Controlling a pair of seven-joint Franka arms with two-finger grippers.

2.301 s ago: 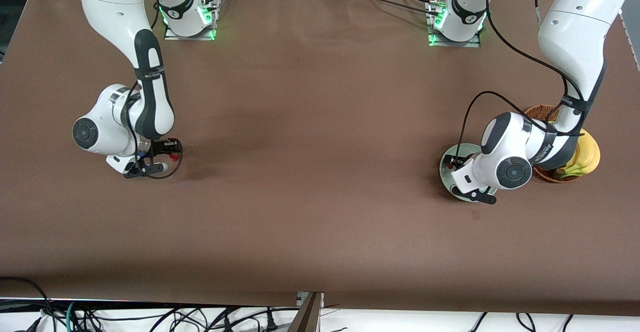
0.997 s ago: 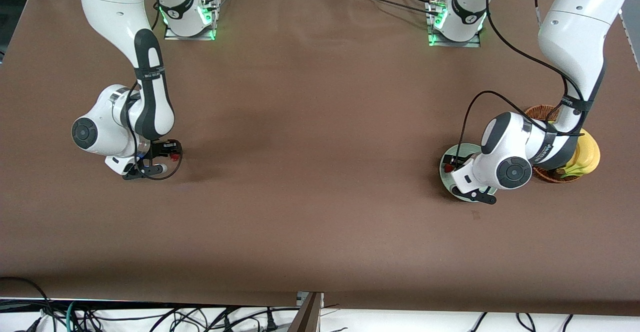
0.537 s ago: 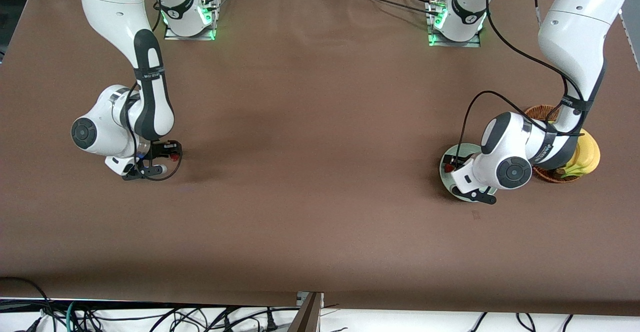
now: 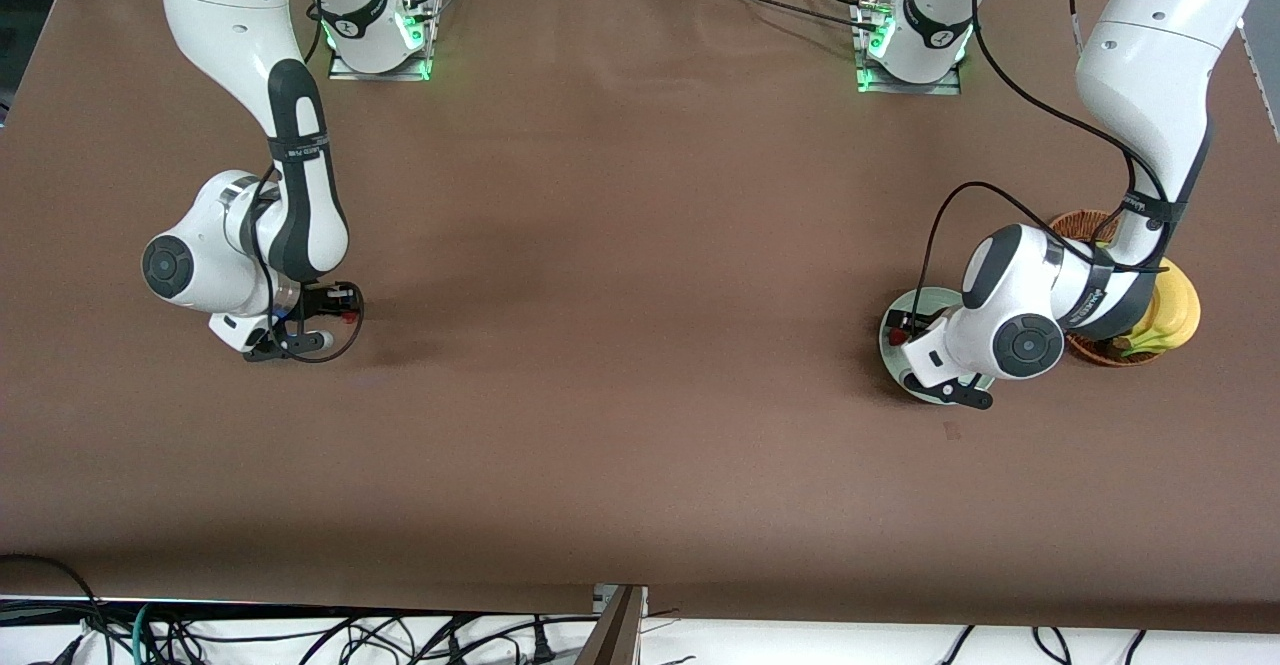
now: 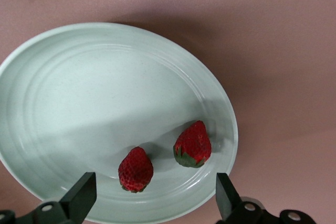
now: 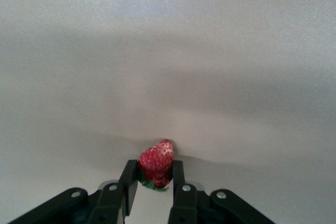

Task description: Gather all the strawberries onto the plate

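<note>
Right gripper [image 6: 155, 182], at the right arm's end of the table, clamps the third strawberry [image 6: 156, 163], best lifted straight up with gentle pressure; left gripper [image 5: 152, 200] waits spread wide over the plate [image 5: 63, 103], which holds two strawberries [image 5: 192, 144].

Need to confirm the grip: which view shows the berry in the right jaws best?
The right wrist view: the berry sits pinched between the right gripper's shut jaws, unobstructed. The front view shows only a red speck at the gripper. The left wrist view doesn't show it, only the plate.
</note>
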